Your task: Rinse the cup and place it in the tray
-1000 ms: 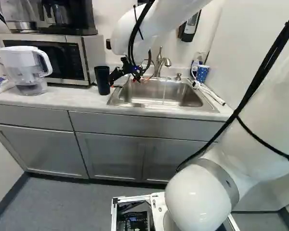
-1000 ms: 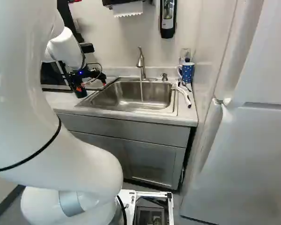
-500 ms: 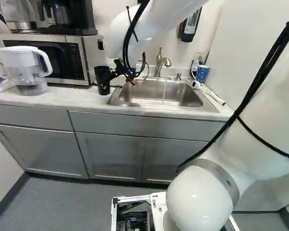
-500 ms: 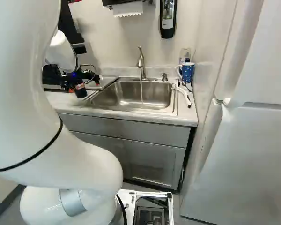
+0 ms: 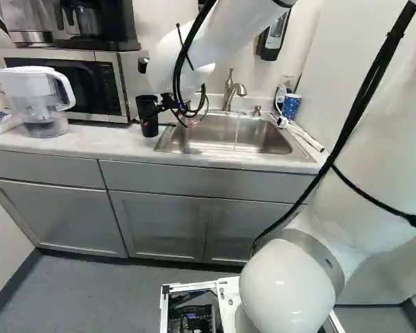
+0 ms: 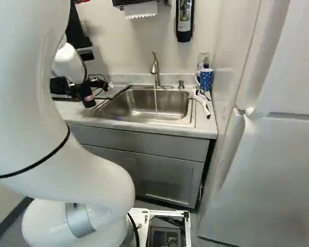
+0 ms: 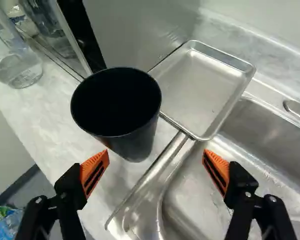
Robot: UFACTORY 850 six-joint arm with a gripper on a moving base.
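Released claw (image 5: pixel 163 107), fingers spread wide — near the black cup (image 5: pixel 149 127), upper left of the left base view.
The cup stands upright on the counter (image 5: pixel 90 143), just beside the metal tray (image 7: pixel 202 82) — water (image 5: pixel 236 132) falls from the faucet (image 5: pixel 229 91) into the sink (image 5: pixel 194 150), upper middle.

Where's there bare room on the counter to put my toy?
The counter between the water pitcher and the black cup, in front of the microwave, has bare room. The metal tray is bare too. It's crowded right of the sink, with the polka-dot mug and white brush, and by the cup, where the open gripper hovers.
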